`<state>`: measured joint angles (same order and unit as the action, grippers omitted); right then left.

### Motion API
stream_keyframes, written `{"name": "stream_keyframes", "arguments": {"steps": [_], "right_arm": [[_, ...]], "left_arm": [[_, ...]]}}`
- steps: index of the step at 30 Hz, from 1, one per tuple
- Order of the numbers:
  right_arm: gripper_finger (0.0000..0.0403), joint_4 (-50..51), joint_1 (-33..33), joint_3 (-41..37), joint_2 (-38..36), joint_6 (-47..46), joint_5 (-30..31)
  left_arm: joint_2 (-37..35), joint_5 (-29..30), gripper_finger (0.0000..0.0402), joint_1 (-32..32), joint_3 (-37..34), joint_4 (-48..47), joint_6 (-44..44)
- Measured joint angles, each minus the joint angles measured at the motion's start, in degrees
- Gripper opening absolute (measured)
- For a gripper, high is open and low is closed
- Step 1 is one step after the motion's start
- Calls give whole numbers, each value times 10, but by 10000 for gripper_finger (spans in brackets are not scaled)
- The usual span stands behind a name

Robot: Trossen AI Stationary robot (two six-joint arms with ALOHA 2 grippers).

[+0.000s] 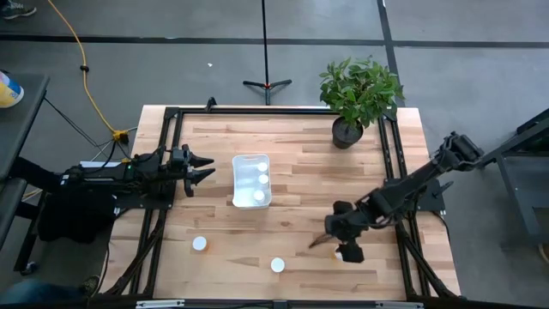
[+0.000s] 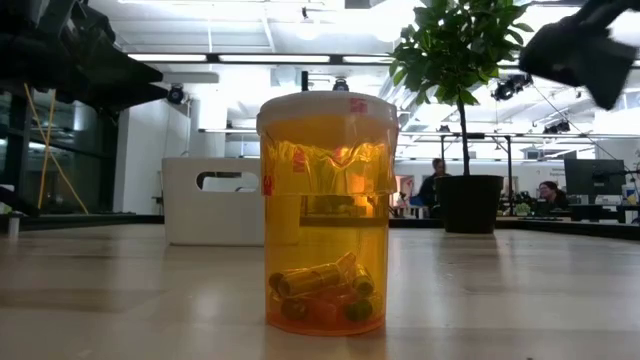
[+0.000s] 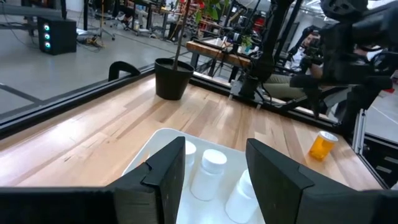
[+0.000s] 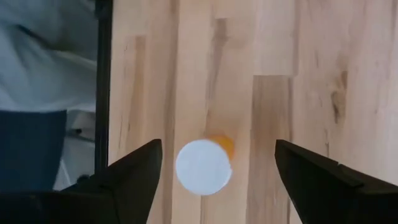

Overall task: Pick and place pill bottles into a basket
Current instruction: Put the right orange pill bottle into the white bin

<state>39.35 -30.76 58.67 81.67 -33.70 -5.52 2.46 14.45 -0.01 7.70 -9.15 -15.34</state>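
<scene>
The white basket (image 1: pixel 251 180) stands mid-table with three white-capped bottles (image 3: pixel 214 165) in it. Three more pill bottles with white caps stand on the near part of the table: one to the left (image 1: pixel 199 244), one in the middle (image 1: pixel 277 265), which shows close up with an orange body in the low view (image 2: pixel 325 215), and one to the right (image 1: pixel 347 251). My right gripper (image 1: pixel 339 245) hangs open above the right one (image 4: pixel 203 167), with a finger on either side and clear of it. My left gripper (image 1: pixel 204 168) is open and empty, just left of the basket (image 3: pixel 155 140).
A potted plant (image 1: pixel 356 94) in a dark pot (image 2: pixel 470 203) stands at the far right of the table. Black frame rails (image 1: pixel 163 163) run along the table's left and right edges. People sit in the room beyond the table (image 2: pixel 437 180).
</scene>
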Motion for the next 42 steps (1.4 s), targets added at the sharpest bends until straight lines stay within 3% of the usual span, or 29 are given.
{"name": "stream_keyframes", "arguments": {"steps": [9, 25, 42], "right_arm": [[303, -7, -68, 0, 27, 25, 66], [303, -11, -96, 0, 135, 7, 59], [289, -16, -95, 0, 142, 6, 75]], "left_arm": [[0, 2, 204, 0, 0, 0, -1], [0, 3, 204, 0, 0, 0, -2], [0, 3, 204, 0, 0, 0, -10]]}}
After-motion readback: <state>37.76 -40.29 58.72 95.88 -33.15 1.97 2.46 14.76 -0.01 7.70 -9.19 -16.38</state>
